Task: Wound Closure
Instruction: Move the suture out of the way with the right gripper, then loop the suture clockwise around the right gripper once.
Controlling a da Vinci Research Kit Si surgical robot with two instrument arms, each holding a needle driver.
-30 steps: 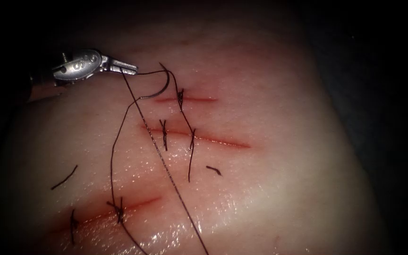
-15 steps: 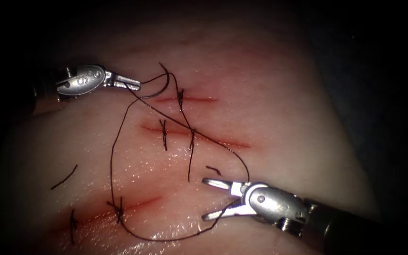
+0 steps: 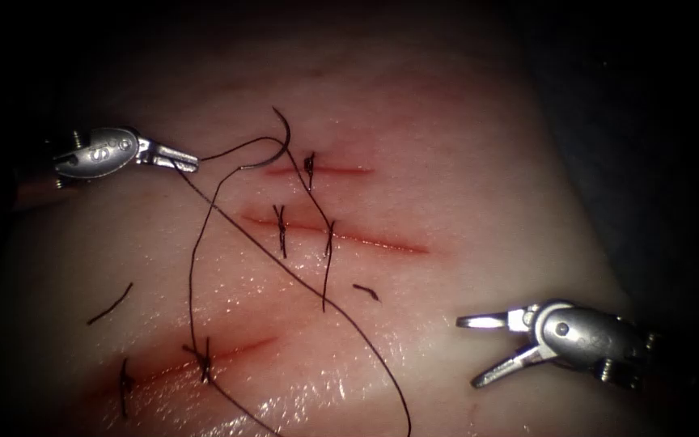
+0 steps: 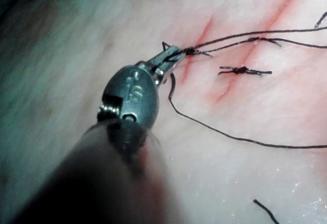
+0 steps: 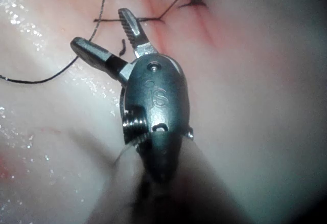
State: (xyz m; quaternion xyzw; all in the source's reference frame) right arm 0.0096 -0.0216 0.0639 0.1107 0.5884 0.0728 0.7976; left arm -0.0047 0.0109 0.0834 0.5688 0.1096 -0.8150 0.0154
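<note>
Steel, polished: left tool point(image 3: 190, 162), jaws closed on the thread point(image 3: 301, 283); it sits left of the uppermost cut point(image 3: 329, 170).

Steel, polished, serrated inner faces: right tool point(image 3: 479, 348), jaws spread wide, holding nothing, low on the right and well apart from the cuts.

Needle: thin, dark, strongly curved; it arcs up beside the left end of the uppermost cut. Whether the point is in the tissue point(image 3: 487, 202) cannot be told.

Thread: fine, dark, slack; one strand crosses the middle cut point(image 3: 382, 241) diagonally, another loops down to the knot on the lower cut point(image 3: 204, 356). Short cut ends point(image 3: 111, 304) lie loose.

Tissue: pale, wet, glistening, with red fluid lining three shallow slits.

Hazards, judged: loose strands crossing existing stitches could snag or tangle; the needle, not gripped, may swivel; tension could tear soft, slippery margins.
</note>
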